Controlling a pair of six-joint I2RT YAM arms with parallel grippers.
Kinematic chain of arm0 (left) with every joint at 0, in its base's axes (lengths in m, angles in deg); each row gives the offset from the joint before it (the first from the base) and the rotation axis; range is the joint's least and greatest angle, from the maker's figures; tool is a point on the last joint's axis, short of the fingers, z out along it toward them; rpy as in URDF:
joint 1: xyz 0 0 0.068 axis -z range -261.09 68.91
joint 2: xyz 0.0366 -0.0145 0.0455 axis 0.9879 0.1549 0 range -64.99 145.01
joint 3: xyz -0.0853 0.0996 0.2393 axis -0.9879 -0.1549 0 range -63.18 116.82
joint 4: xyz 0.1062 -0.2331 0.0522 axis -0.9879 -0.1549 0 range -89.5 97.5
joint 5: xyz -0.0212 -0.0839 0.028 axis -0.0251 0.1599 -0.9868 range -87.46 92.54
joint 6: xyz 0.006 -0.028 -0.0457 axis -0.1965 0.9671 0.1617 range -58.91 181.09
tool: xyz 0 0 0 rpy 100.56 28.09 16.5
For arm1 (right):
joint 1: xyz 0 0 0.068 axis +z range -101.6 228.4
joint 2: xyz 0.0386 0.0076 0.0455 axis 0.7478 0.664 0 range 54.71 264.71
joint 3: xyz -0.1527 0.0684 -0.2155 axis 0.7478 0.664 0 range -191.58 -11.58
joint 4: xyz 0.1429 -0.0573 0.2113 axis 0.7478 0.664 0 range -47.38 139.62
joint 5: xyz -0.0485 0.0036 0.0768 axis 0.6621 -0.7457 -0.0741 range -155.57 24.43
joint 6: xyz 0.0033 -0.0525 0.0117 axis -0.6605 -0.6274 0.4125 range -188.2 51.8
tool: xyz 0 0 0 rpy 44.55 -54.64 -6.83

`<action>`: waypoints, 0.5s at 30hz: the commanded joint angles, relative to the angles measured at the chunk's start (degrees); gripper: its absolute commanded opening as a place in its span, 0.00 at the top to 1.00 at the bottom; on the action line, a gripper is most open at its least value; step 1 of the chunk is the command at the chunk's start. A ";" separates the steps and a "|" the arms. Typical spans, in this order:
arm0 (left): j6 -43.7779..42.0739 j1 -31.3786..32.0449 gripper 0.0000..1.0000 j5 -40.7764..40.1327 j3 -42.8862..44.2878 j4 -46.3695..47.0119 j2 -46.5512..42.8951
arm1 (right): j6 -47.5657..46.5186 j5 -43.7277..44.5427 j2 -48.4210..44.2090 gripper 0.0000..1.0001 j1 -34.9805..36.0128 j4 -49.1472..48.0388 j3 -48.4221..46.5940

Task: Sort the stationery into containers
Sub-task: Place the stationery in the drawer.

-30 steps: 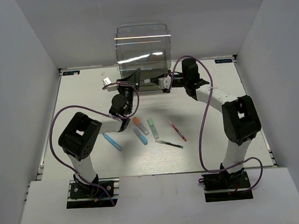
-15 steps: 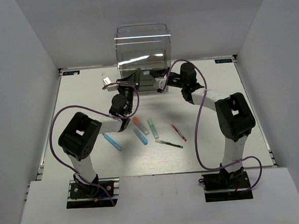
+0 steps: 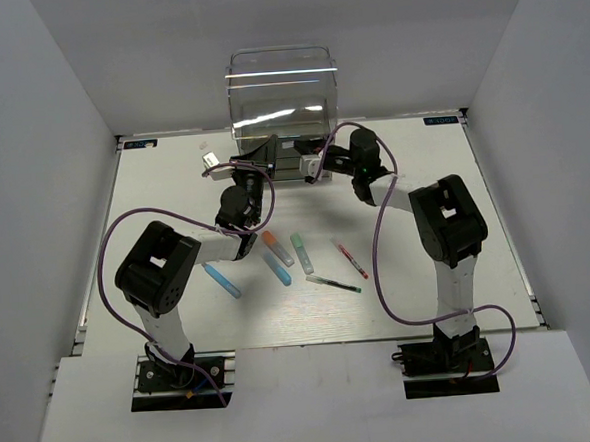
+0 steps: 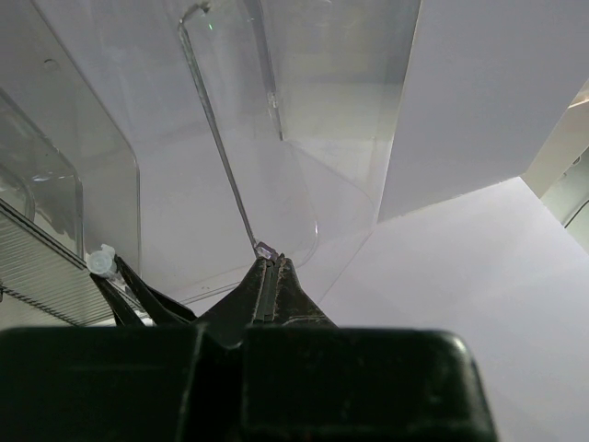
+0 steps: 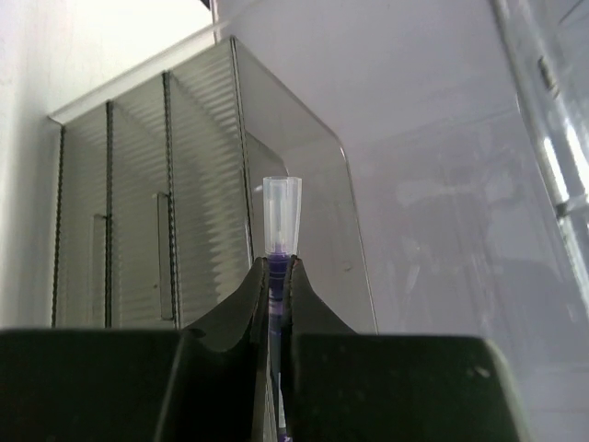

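Note:
The clear cabinet [image 3: 282,92] stands at the table's far edge, with its clear lid raised. My left gripper [image 3: 268,151] is at the cabinet's left front, its jaws shut on the thin clear edge of the raised lid. My right gripper [image 3: 319,165] is shut on the dark purple pen [image 5: 280,221], its clear cap pointing at the ribbed drawer [image 5: 138,212]. On the table lie two light-blue markers [image 3: 221,280] [image 3: 277,269], an orange marker [image 3: 278,248], a mint-green marker [image 3: 302,252], a red pen [image 3: 352,261] and a green pen [image 3: 333,284].
White walls close in the table on three sides. Purple cables loop from both arms. The loose markers and pens lie mid-table between the two arms.
My right arm has folded in and swung left, carrying the purple pen closer to the open cabinet. The left arm and the loose stationery have not moved.

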 commanded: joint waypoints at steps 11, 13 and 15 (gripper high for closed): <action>-0.59 0.08 1.00 0.68 1.79 1.54 -3.20 | 1.09 4.89 0.61 0.98 0.18 -2.06 -2.91; -0.59 0.08 1.00 0.68 1.79 1.54 -3.20 | 1.35 4.98 0.52 0.91 0.10 -1.00 -2.82; -0.59 0.08 1.00 0.68 1.79 1.54 -3.20 | 1.44 5.25 0.43 0.83 0.18 -0.56 -2.82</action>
